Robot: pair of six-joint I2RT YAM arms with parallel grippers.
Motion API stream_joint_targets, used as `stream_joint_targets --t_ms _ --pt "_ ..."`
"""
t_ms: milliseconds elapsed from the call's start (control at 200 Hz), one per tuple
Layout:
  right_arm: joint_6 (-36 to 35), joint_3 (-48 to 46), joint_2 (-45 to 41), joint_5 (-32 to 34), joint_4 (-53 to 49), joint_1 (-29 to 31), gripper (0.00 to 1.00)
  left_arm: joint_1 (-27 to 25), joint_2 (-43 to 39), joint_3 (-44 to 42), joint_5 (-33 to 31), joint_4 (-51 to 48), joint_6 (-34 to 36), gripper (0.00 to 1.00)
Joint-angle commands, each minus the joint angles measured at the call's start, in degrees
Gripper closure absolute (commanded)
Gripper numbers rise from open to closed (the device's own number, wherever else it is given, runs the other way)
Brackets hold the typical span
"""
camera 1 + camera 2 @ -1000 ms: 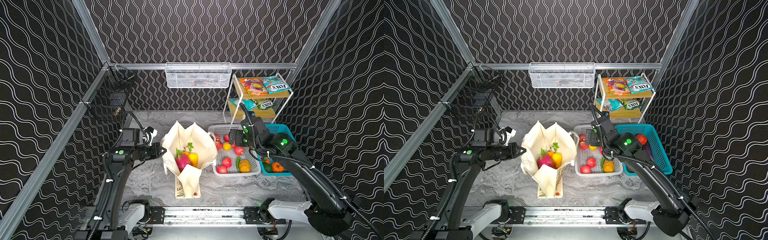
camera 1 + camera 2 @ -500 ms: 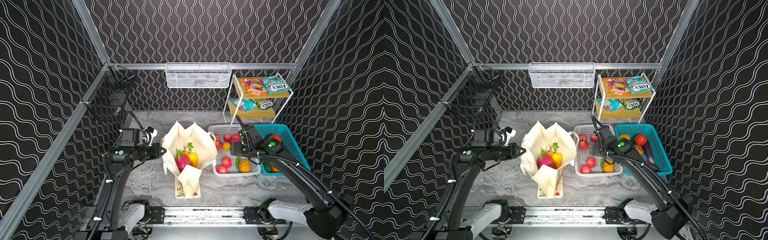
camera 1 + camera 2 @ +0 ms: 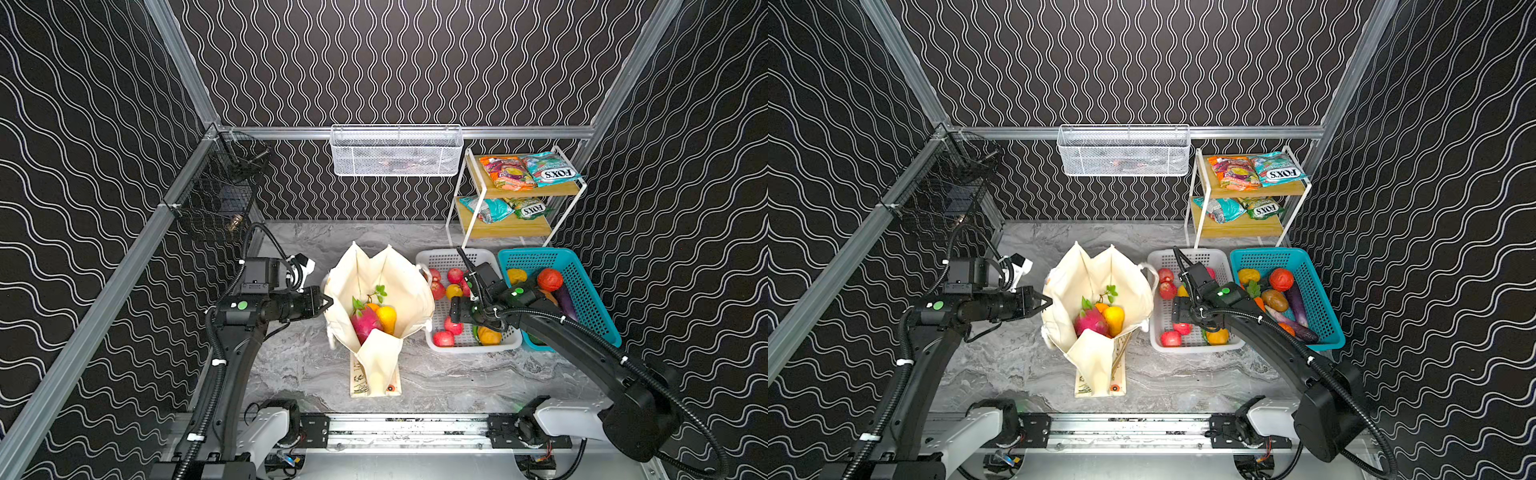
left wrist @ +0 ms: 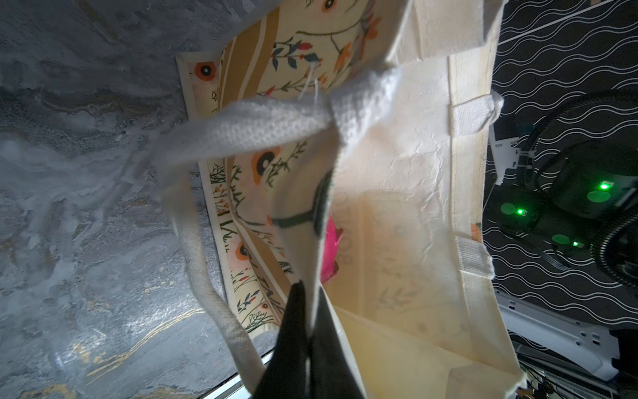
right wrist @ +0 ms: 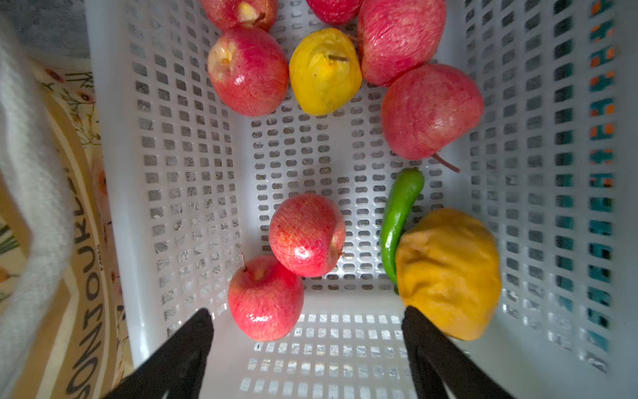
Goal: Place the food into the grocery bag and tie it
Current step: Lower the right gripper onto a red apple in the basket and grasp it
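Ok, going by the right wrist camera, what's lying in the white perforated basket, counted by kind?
Red apples: 7
Yellow pear-like fruit: 1
Green chilli pepper: 1
Lumpy orange-yellow fruit: 1
Total: 10, all in the white perforated plastic basket.

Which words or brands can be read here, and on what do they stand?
"FOX'S": teal packet, top shelf.
"FOX'S": green packet, lower shelf.
"ONJOUR LE", cut off: grocery bag, tan stripe.
Orange packet, lower teal packet, bag's small print: too blurred to read.
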Motion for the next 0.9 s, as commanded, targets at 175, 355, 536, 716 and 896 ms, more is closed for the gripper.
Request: stream_joint_targets --t_ms 175,355,536,716,896 --pt "4.66 -1.78 4.56 -1.99 6.67 0.09 0.14 0.04 -0.07 -0.23 1.57 0.30 0.42 1.00" --pt "5.55 -2.73 7.57 -0.99 8.20 0.05 0.12 0.00 0.13 -0.34 1.65 0.47 0.58 1.00" --pt "5.76 -4.59 9.84 -1.36 10.02 0.06 0.10 0.01 0.36 -0.23 1.77 0.65 0.68 1.00" --pt "6.30 -5.55 11.74 -1.62 11.68 0.05 0.09 0.00 0.47 -0.23 1.80 0.74 0.77 1.00" --pt "6.57 -5.40 13.57 -2.03 13.00 0.04 0.10 0.04 0.53 -0.32 1.85 0.90 0.77 1.00"
